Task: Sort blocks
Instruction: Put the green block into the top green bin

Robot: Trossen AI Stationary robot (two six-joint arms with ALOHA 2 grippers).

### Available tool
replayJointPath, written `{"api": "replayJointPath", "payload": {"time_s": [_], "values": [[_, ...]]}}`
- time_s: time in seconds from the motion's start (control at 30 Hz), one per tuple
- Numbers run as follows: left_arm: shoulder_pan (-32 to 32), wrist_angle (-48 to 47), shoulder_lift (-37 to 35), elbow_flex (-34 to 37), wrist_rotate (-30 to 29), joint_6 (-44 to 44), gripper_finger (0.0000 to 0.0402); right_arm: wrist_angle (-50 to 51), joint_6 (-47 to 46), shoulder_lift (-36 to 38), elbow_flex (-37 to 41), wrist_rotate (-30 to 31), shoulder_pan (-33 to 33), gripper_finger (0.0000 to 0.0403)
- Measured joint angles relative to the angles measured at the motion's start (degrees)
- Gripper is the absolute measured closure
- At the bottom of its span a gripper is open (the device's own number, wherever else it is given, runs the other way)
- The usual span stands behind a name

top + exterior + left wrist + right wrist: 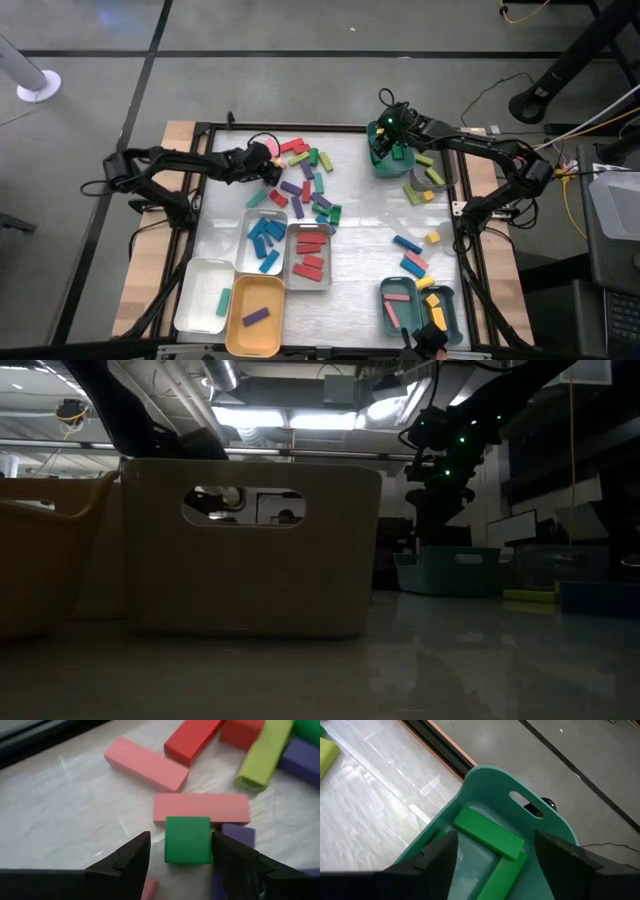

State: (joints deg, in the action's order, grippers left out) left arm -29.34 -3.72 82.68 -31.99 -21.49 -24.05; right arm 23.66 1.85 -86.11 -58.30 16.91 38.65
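Left pincer (181,852) is down at the surface (370,215), at the edge of the loose pile of blocks (305,180). Its fingers stand apart on either side of a green block (187,840); the view does not show whether they touch it. Directly beyond that block lies a pink block (201,808), with a purple block (239,835) beside it. Farther out are another pink block (145,763), a red block (192,740) and a lime block (263,754).

Right pincer (492,870) hangs open over a teal tray (490,775). Two green blocks (488,839) lie inside the tray, between and just ahead of its fingers.
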Motion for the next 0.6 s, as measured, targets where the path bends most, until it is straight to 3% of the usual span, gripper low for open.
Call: {"api": "replayJointPath", "payload": {"time_s": [0.2, 0.33, 0.43, 0.6], "values": [[-0.87, 0.14, 2.79, 0.0, 0.06, 0.0, 0.021, 0.0, 0.0, 0.0, 0.0, 0.0, 0.0, 0.0141], [-0.86, 0.27, 3.14, 0.0, -0.07, 0.0, 0.0247, -0.04, 0.0, 0.02, 0.0, -0.55, 0.0, 0.0141], [-0.84, 0.34, 3.03, 0.0, -0.05, -0.08, 0.0286, -0.19, -0.02, 0.02, 0.0, -4.11, 0.0, 0.0141], [-0.84, 1.34, 3.03, 0.0, 1.38, -0.09, 0.0286, -1.42, -0.04, 0.02, -0.02, -15.66, -0.04, 0.0141]]}}
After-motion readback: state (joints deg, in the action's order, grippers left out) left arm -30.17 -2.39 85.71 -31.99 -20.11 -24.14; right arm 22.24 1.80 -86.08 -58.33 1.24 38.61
